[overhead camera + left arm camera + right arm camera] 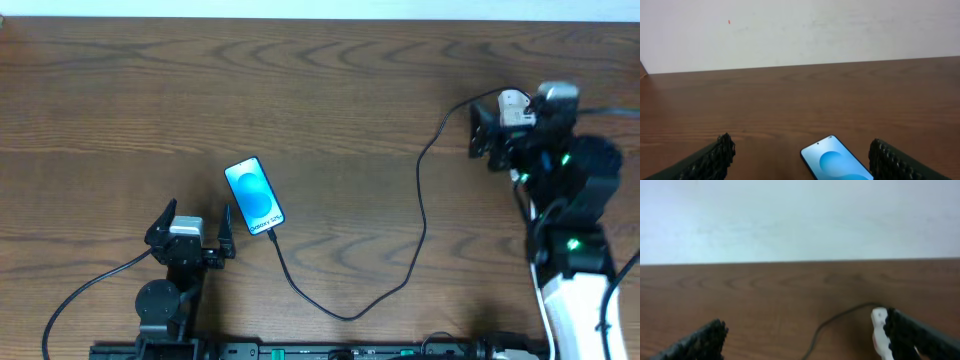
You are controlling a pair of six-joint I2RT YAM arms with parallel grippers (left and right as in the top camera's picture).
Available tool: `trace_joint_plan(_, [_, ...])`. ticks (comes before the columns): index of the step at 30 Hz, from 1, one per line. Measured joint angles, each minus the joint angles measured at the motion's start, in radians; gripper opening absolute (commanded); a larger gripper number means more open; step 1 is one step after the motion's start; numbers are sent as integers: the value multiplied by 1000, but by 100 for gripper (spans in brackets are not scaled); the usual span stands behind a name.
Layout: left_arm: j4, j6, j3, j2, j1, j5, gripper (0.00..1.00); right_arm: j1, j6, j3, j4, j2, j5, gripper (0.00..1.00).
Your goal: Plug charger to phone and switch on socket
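The phone (254, 196) lies on the table with its blue screen lit, tilted a little. Just to its left my left gripper (197, 214) stands open and empty. In the left wrist view the phone (837, 161) lies between the fingers, nearer the right finger (896, 162). The charger (350, 317), a thin black cable, meets the phone's near end, loops along the front and rises towards my right gripper (485, 138). That gripper is open. The socket (880, 334) shows only as a white end against the inner side of the right finger (920, 339), with the charger (840, 317) running from it.
The brown wooden table (330, 90) ends at a pale wall along its far edge. A black cable (90, 285) trails from the left gripper towards the front left. The right arm's white link shows at the front right.
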Motion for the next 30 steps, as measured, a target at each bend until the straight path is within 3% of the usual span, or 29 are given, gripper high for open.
trace_joint_plan(9, [0,0,0,0,0,0,88,88,30,-328,235,-253,138,99])
trace_joint_plan(17, [0,0,0,0,0,0,88,102,141,-520,243,-500,280,99])
trace_joint_plan(30, [0,0,0,0,0,0,88,114,180,-761,201,-772,315,99])
